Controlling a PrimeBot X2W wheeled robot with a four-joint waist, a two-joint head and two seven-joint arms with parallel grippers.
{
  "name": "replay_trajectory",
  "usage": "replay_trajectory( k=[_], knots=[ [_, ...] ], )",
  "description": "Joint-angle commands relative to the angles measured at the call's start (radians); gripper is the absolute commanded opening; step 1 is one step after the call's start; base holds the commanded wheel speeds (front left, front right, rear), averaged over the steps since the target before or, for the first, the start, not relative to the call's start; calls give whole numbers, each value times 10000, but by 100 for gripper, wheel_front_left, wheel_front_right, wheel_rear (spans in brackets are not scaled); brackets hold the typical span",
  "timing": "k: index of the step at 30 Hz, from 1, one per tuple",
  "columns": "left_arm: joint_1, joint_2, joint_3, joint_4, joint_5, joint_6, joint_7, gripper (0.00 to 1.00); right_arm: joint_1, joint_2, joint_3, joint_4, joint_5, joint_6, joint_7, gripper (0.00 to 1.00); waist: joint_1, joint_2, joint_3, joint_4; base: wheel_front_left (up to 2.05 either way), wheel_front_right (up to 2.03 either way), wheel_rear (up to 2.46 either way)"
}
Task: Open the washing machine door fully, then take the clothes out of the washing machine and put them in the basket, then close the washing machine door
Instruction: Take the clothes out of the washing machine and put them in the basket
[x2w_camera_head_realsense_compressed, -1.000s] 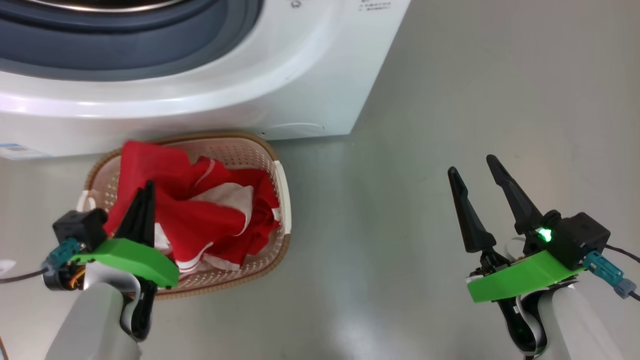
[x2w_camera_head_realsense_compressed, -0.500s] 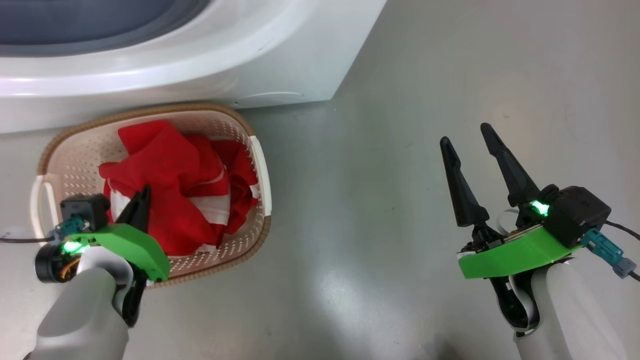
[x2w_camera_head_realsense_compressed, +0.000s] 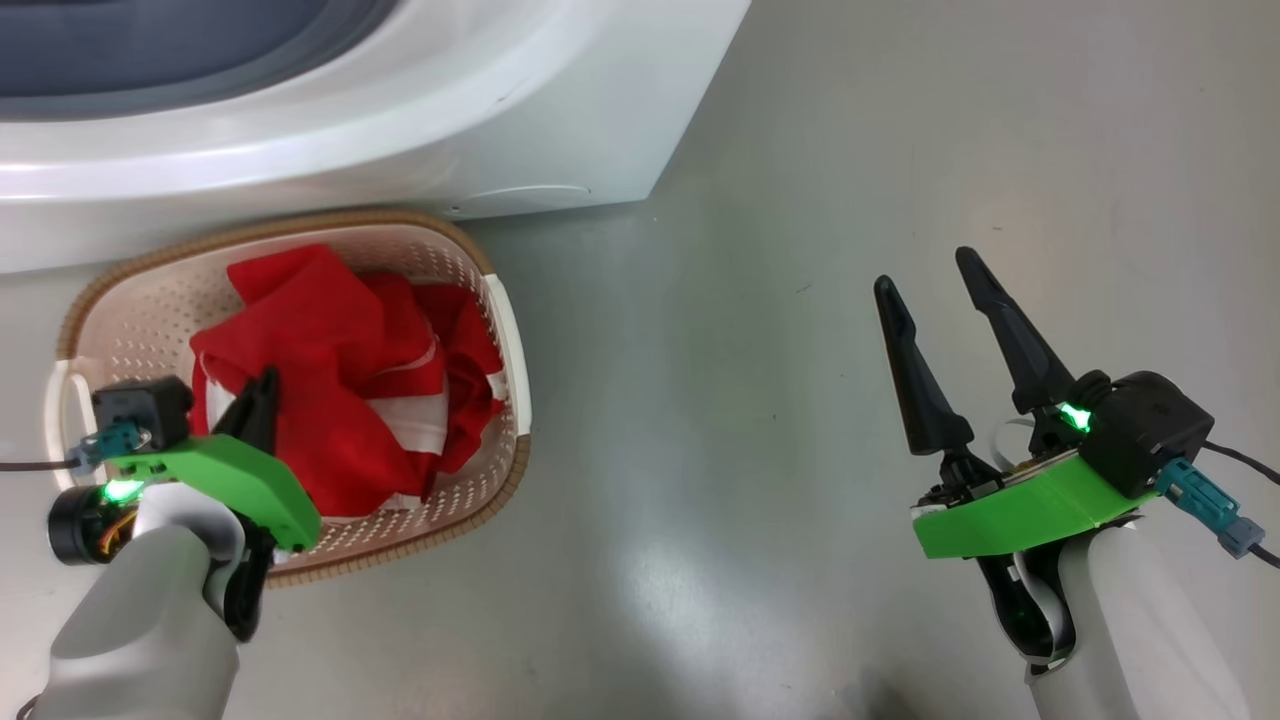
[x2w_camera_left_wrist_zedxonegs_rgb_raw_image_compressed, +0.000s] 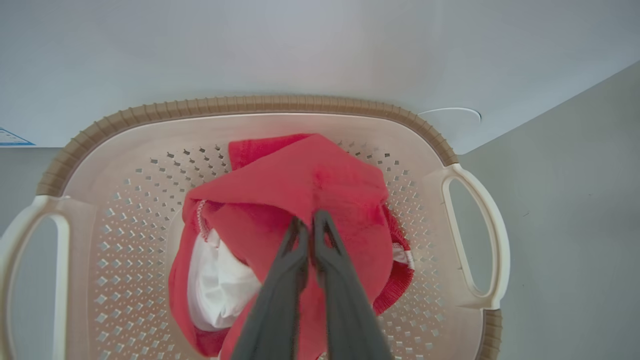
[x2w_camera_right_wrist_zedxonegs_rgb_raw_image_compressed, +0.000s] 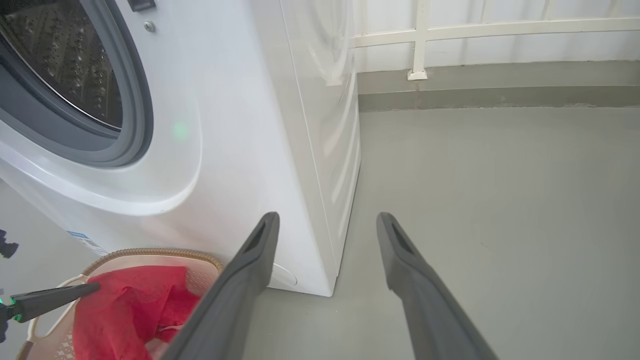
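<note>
The cream basket (x2w_camera_head_realsense_compressed: 130, 320) stands on the floor against the front of the white washing machine (x2w_camera_head_realsense_compressed: 500, 130). Red clothes (x2w_camera_head_realsense_compressed: 340, 400) with white trim lie bunched inside it. My left gripper (x2w_camera_head_realsense_compressed: 262, 390) reaches into the basket from the near left side. In the left wrist view it (x2w_camera_left_wrist_zedxonegs_rgb_raw_image_compressed: 310, 222) is shut on a raised fold of the clothes (x2w_camera_left_wrist_zedxonegs_rgb_raw_image_compressed: 320, 175) above the basket (x2w_camera_left_wrist_zedxonegs_rgb_raw_image_compressed: 250, 105). My right gripper (x2w_camera_head_realsense_compressed: 922, 272) hangs open and empty over bare floor to the right. The washing machine door is out of view. The steel drum (x2w_camera_right_wrist_zedxonegs_rgb_raw_image_compressed: 65, 60) shows behind the grey ring.
Grey floor (x2w_camera_head_realsense_compressed: 750, 450) stretches to the right of the machine and basket. A low white railing (x2w_camera_right_wrist_zedxonegs_rgb_raw_image_compressed: 420, 45) and a wall kerb run behind the machine's right side.
The head camera has shifted, sliding the machine and basket up and left. My left gripper has lowered the red clothes from over the basket's left rim down into it. The right gripper stays open.
</note>
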Motion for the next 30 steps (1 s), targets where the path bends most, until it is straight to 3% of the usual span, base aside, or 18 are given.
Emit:
replay_trajectory(
  k=[1, 17, 30],
  knots=[
    [72, 385, 180, -126, -103, -30, -62, 100, 127, 51, 227, -199, -16, 16, -48, 100, 0, 0, -86, 50, 0, 0, 0],
    [726, 411, 727, -1345, 9, -30, -62, 100, 375, -141, 193, -22, 65, 16, -48, 100, 0, 0, -789, 395, 0, 0, 0],
    [1674, 375, 2439, -2879, 1142, -30, -63, 100, 778, -445, 149, 133, 218, 16, -48, 100, 0, 0, -1780, 650, 0, 0, 0]
  ],
)
